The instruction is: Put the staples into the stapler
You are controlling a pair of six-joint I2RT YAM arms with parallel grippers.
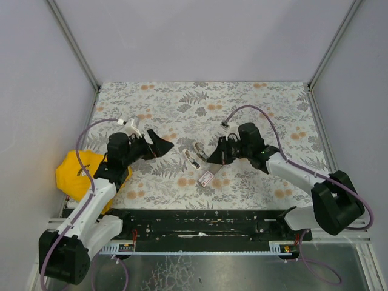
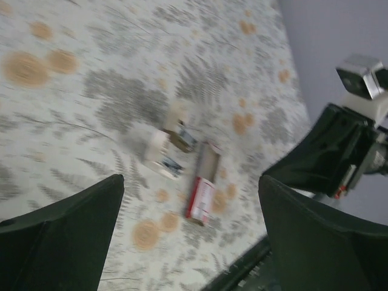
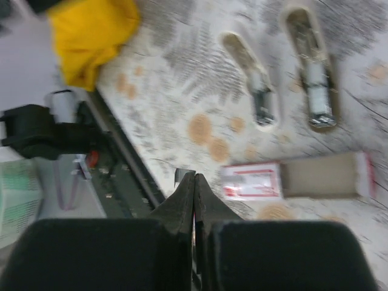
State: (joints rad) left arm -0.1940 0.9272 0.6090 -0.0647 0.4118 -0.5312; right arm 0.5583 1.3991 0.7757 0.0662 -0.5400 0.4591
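**Right pincer** (image 3: 194, 182): clenched, fingers pressed tip to tip, nothing seen between them.

**Left pincer** (image 2: 191, 179): released, black fingers wide apart, empty.

**Staples carton** (image 3: 251, 180): flat pink-and-white card sleeve lying on the counter (image 1: 242, 109), just beside the right pincer's tips and apart from them. Its grey-brown inner tray (image 3: 321, 176) is slid partly out on the side toward that pincer. Printing on the sleeve is too blurred to read.

**Stapler** (image 3: 312, 79): cream casing swung open into two long rounded halves with metal inside. It lies beyond the carton, between both pincers.

**Counter surface:** pale, printed with grey ferns and orange blooms.

**Yellow cloth** (image 1: 76, 173): crumpled, well behind the left pincer, beside its arm.
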